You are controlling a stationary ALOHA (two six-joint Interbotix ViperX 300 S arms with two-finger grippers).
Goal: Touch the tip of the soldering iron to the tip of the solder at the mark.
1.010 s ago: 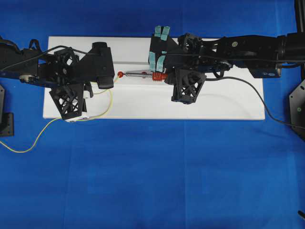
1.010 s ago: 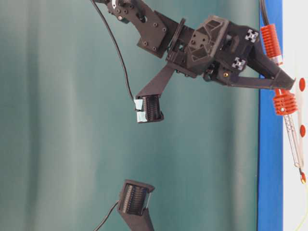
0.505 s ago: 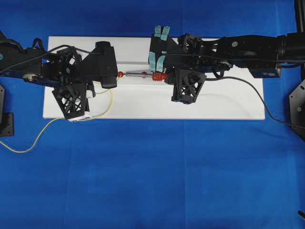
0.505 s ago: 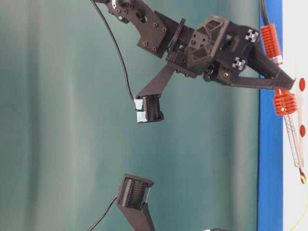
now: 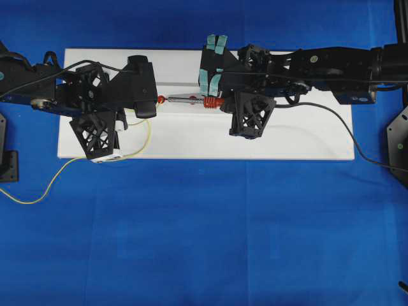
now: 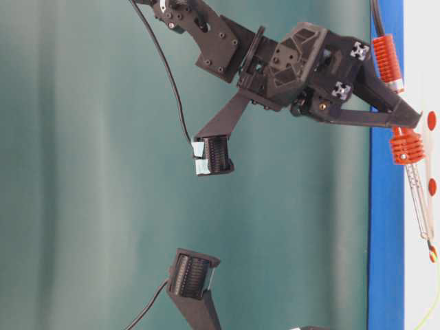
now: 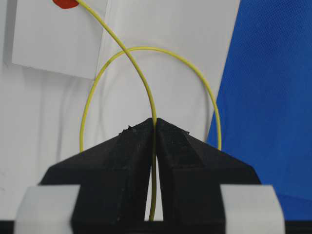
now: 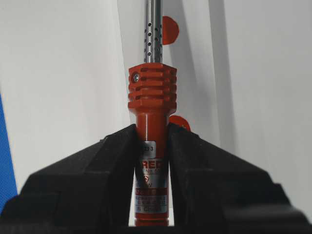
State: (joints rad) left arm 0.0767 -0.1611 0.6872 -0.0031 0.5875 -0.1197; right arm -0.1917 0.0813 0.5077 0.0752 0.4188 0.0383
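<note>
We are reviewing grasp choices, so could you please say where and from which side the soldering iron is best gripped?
Best on the smooth orange-red handle behind the ribbed collar, approached from the cord end along its axis, as the right gripper does. The soldering iron is slim and straight, so this leaves the metal shaft and tip free to reach the mark.

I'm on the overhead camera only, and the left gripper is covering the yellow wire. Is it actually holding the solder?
Observer: Yes. In the left wrist view the left gripper is shut on the solder, which runs out between the pads to a red mark.
Operator: And the right gripper's hold on the iron?
Observer: The right wrist view shows the right gripper clamped on the soldering iron at its orange-red handle, just behind the ribbed collar.
Operator: Is the tip touching the wire?
Observer: In the table-level view the dark tip is down at the white board, with the yellow wire right beside it. I cannot confirm contact.
</note>
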